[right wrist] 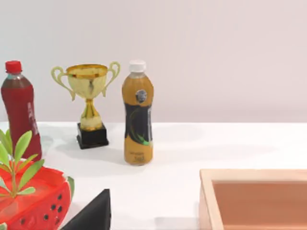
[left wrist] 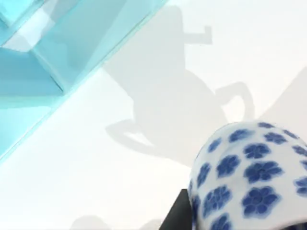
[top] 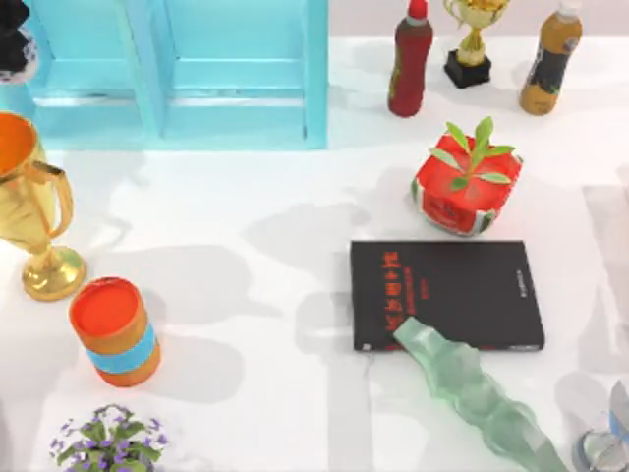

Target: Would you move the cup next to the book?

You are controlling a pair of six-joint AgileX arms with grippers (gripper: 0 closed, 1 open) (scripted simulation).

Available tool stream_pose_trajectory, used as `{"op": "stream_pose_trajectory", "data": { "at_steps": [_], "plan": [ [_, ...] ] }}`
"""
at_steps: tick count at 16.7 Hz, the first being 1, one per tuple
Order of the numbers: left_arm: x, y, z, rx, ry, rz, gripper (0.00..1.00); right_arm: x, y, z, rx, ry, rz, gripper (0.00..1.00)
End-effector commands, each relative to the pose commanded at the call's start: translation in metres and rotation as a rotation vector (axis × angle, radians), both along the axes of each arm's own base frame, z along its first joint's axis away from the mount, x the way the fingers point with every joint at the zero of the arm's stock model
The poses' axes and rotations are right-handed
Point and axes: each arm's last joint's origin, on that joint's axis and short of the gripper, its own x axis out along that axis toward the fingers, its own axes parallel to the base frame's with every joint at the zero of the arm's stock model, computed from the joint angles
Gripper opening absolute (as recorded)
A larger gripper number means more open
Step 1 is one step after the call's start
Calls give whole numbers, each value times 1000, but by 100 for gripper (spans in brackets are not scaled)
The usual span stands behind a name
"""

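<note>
The cup (left wrist: pixel 252 177), white with blue flowers, fills the lower right of the left wrist view, close to the camera. The white table (top: pixel 256 226) and a trophy-shaped shadow lie behind it, and a blue shelf (top: pixel 177 74) sits at the upper left. A dark sliver shows by the cup's lower edge, too little to identify. Whether the left claw is open or closed on the cup cannot be told, nor whether the cup touches the table. In the top view the book (top: pixel 447 293) lies flat at centre right, red lettering near its left edge. A pale green translucent object (top: pixel 472 388) runs from its lower left corner toward the lower right of the frame. A watermelon pot (top: pixel 466 182) stands just above the book. Along the top are a red bottle (top: pixel 410 59), a small trophy (top: pixel 472 39) and a brown bottle (top: pixel 551 61). At the left stand a large gold trophy (top: pixel 34 211) and an orange cylinder (top: pixel 115 330), with a flowering plant (top: pixel 108 441) at the lower left. The right wrist view has a wooden tray (right wrist: pixel 254 199) at its lower right.
</note>
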Motion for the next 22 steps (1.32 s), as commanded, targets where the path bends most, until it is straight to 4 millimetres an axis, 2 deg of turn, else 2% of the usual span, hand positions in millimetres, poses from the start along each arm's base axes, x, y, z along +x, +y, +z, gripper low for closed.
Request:
{"op": "stream_pose_trajectory", "data": {
  "at_steps": [3,7,10,12,14,16,22],
  "plan": [
    [14,-64,-17,-101,134,185,0,0,0,0,0,0,0,100],
    [19,-145,-54,-118,302,434,0,0,0,0,0,0,0,100],
    [15,-195,-81,-78,365,594,0,0,0,0,0,0,0,100],
    [10,-221,-97,-47,378,676,0,0,0,0,0,0,0,100],
    [6,-240,-110,-20,378,731,0,0,0,0,0,0,0,100],
    [3,-250,-117,-3,375,758,0,0,0,0,0,0,0,100],
    [3,-250,-118,0,376,765,0,0,0,0,0,0,0,100]
  ]
}}
